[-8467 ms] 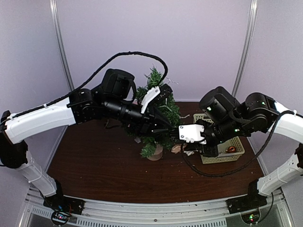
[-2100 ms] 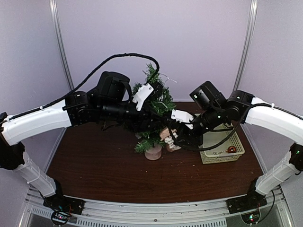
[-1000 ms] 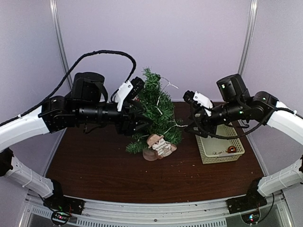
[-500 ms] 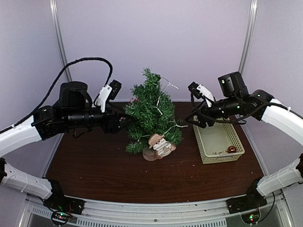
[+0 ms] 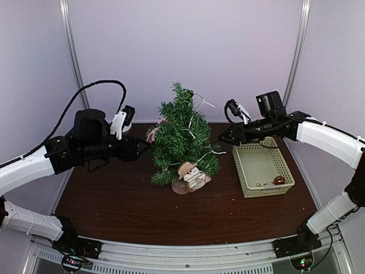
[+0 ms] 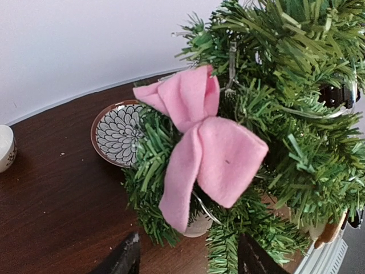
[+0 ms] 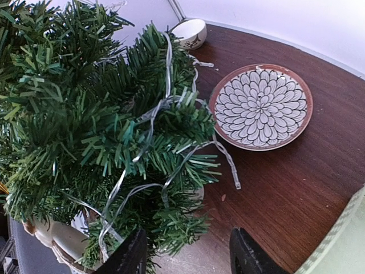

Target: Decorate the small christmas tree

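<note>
The small christmas tree (image 5: 183,134) stands upright mid-table on its pale base (image 5: 180,186). It carries a pink bow (image 6: 204,149) on its left side, a clear light string (image 7: 169,108) over its branches and a Santa figure (image 5: 193,176) low at the front. My left gripper (image 5: 140,149) hangs left of the tree, open, facing the bow (image 5: 153,134) with nothing between its fingers. To the tree's right my right gripper (image 5: 222,140) is open too, clear of the branches. In the wrist views each gripper (image 6: 188,260) (image 7: 188,254) shows two spread fingertips.
A pale green basket (image 5: 284,166) at the right holds a red ball (image 5: 279,180). Behind the tree lie a flower-patterned plate (image 7: 260,105) and a small white cup (image 7: 190,31). The plate (image 6: 117,134) also shows past the bow.
Both arms have drawn back from the tree, the left to the left, the right toward the rear wall. The tree now stands free with the Santa figure on it.
</note>
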